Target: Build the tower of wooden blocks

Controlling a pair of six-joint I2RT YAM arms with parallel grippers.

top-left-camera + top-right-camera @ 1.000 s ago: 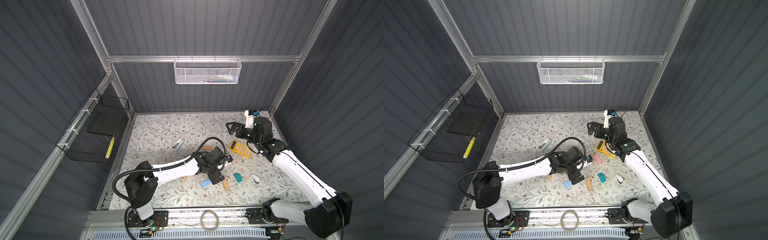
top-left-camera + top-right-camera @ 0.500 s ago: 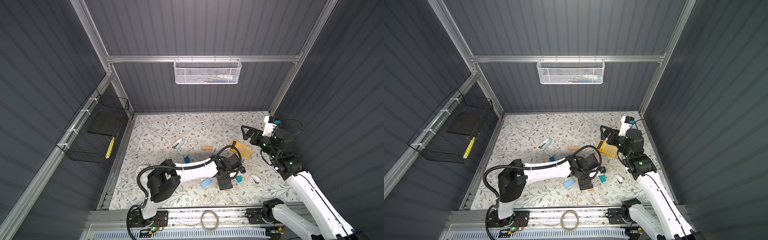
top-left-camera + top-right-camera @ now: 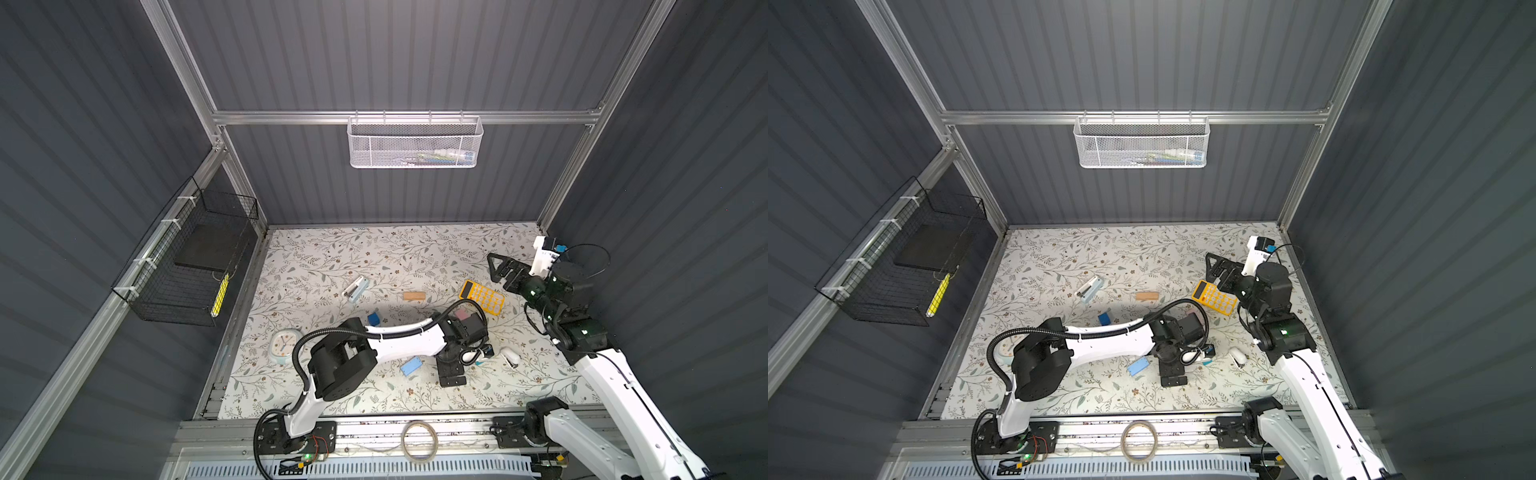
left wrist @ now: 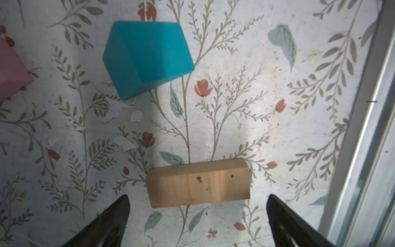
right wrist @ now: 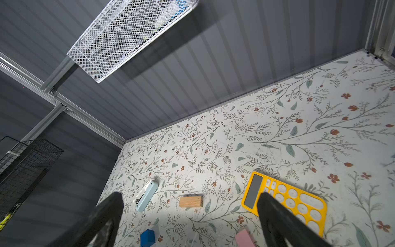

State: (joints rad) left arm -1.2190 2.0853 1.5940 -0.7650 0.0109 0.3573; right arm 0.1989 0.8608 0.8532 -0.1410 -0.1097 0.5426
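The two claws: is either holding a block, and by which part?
Nothing is held. The left gripper and right gripper both stand open; the tan block by the left one lies free.

We are seeing the blocks lying singly, each flat and apart. A tan bar (image 3: 414, 296) is lying crosswise near the middle. A dark blue block (image 3: 374, 318) is sitting just in front of it, and a light blue block (image 3: 411, 366) is lying askew nearer the front. In the left wrist view, a teal roof piece (image 4: 145, 57) is lying at an angle near a second tan bar (image 4: 198, 182). A pink block (image 4: 10, 70) is showing at the edge.
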